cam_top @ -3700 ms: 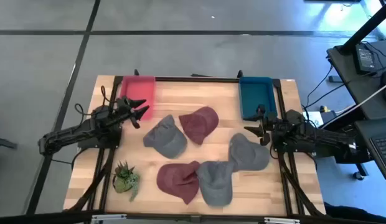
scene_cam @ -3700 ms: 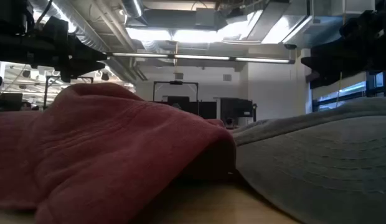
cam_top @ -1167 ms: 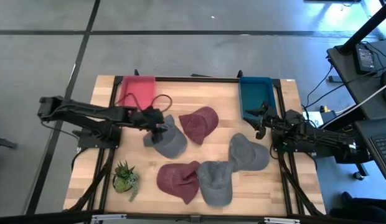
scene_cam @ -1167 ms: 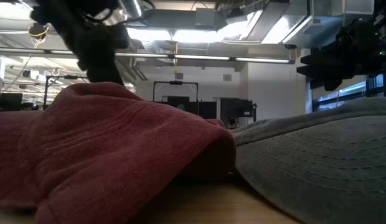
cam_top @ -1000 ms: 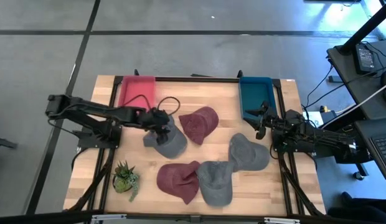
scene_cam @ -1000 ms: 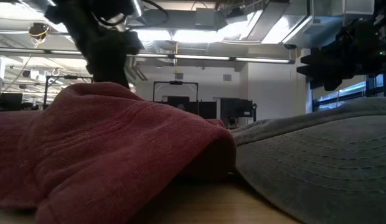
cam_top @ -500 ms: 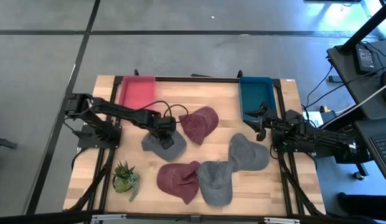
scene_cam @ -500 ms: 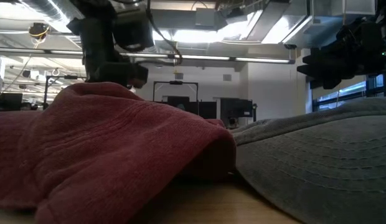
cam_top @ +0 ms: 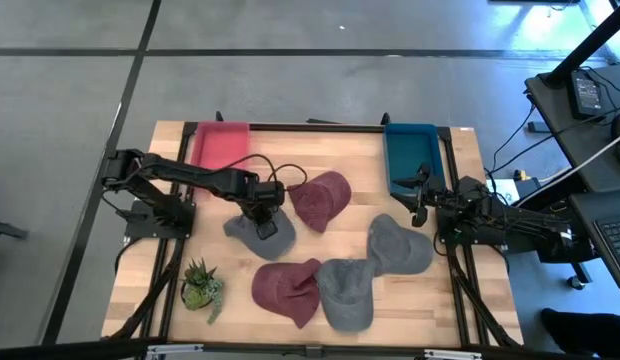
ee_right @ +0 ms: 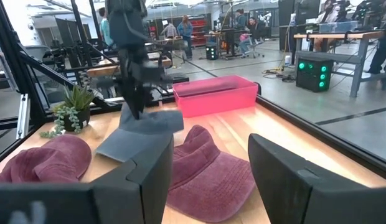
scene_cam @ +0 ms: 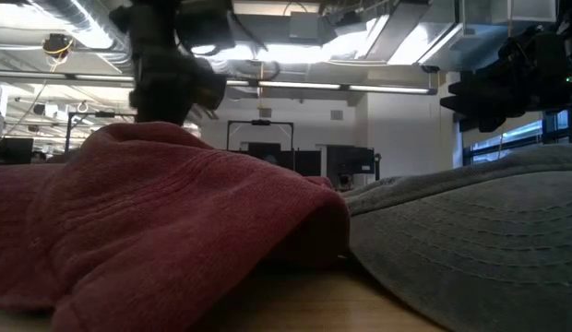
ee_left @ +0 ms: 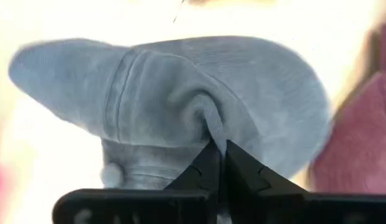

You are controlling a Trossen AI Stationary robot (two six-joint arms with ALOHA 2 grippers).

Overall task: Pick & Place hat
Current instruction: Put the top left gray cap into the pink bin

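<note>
The left end effector (cam_top: 262, 212) is clamped on a fold of the grey hat (cam_top: 252, 233), which sits near the middle of the counter (cam_top: 360, 160) beside a red hat (cam_top: 320, 200). A straight upward lift should clear that neighbour (the pinch looks thin, so go gently). The right end effector (cam_top: 418, 202) waits spread apart by the blue bin (cam_top: 410, 150). Wooden planks; a workshop beyond.

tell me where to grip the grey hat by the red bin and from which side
Grip the grey hat on the soft crown, from straight above: the fabric bunches into a fold that thin fingers can pinch, while the flat brim offers no edge from overhead. The left gripper is already shut on such a crown fold. The right gripper waits by the blue bin.
</note>
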